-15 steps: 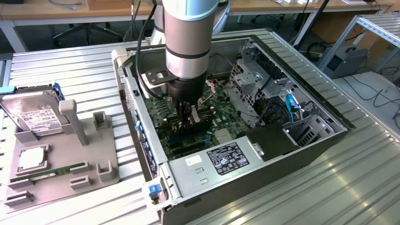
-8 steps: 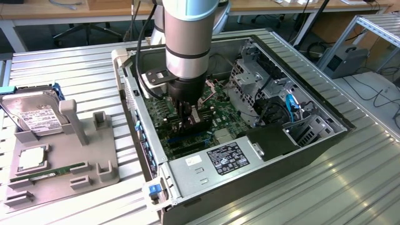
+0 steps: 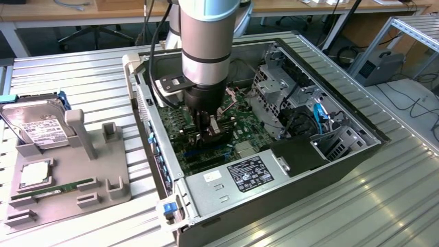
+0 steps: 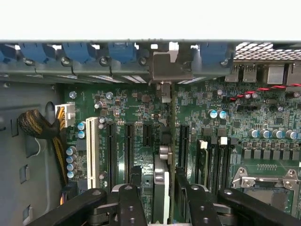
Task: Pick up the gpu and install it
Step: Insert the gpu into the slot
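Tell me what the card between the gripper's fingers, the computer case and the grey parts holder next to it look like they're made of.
The gpu, seen edge-on, looks like dark circuit board with a dull grey metal bracket at its far end. The computer case looks like sheet steel: thin folded walls, matte dark outside, bare grey inside. The parts holder looks like matte grey plastic, possibly printed.

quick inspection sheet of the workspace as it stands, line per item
surface: ribbed metal table, open computer case on it
job's things: gpu edge-on, upright over the motherboard, between the expansion slots
clutter: grey holder tray with a hard drive and a memory stick
grippers: pincer part open around the gpu, inside the case
cables: yellow-black bundle; blue cable
surroundings: desks and chair behind, aluminium frame
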Controlling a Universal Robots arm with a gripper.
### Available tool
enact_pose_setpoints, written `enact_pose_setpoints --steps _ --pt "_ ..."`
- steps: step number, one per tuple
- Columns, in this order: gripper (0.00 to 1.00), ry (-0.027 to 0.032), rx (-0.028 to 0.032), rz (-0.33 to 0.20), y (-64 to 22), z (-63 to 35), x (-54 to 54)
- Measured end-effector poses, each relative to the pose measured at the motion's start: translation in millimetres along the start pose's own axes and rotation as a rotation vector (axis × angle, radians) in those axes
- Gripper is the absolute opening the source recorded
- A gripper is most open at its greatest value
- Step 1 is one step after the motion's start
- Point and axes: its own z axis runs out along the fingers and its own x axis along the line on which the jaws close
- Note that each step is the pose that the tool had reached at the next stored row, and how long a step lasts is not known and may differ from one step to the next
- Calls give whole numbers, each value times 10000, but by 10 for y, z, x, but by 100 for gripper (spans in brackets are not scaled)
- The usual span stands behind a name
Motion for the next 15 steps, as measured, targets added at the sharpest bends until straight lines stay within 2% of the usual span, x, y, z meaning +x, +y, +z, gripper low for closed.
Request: enact_pose_setpoints --steps 1,5,10,11,12,14,15 --pt "40 2 0 -1 -1 -27 0" --pt "40 3 0 -1 -13 -236 -27" --pt "39 10 1 -2 -21 -366 -61" --pt "32 11 -31 -3 -38 -366 -61" --pt "25 14 -115 -6 -81 -364 -60" --pt "14 14 -231 -13 -147 -360 -58" --pt "14 13 -291 -14 -181 -358 -57"
